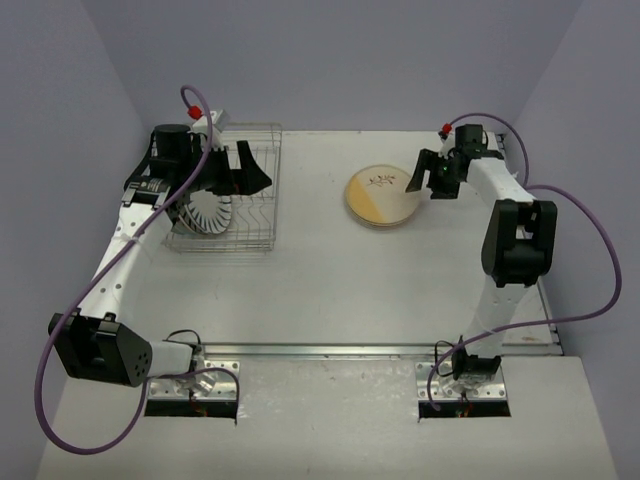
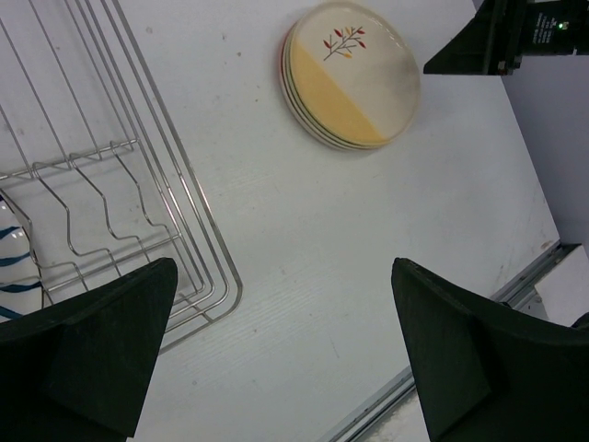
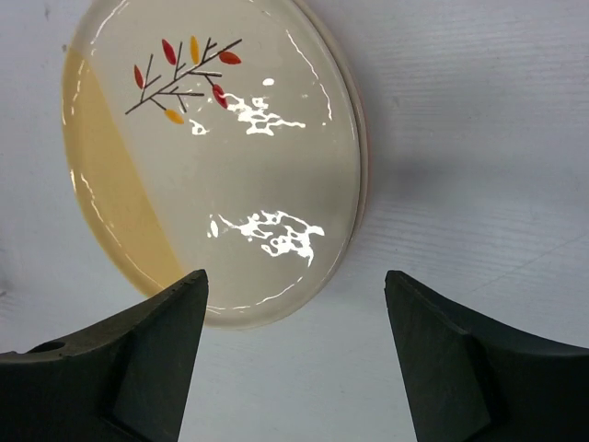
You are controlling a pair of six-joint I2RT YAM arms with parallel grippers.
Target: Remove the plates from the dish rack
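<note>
The silver wire dish rack (image 1: 255,205) stands at the far left. A white plate with dark radial stripes (image 1: 205,213) stands in its near left part; its edge shows in the left wrist view (image 2: 13,262). My left gripper (image 1: 248,170) hangs open and empty above the rack's right side (image 2: 120,198). A stack of plates with the tan sprig plate (image 1: 382,196) on top lies flat on the table at the far right. My right gripper (image 1: 428,183) is open and empty just right of the stack, above its edge (image 3: 212,157).
The white table (image 1: 330,280) runs between rack and stack. A metal rail (image 1: 330,350) lines its near edge. Purple cables loop off both arms. Walls close in on the left, back and right.
</note>
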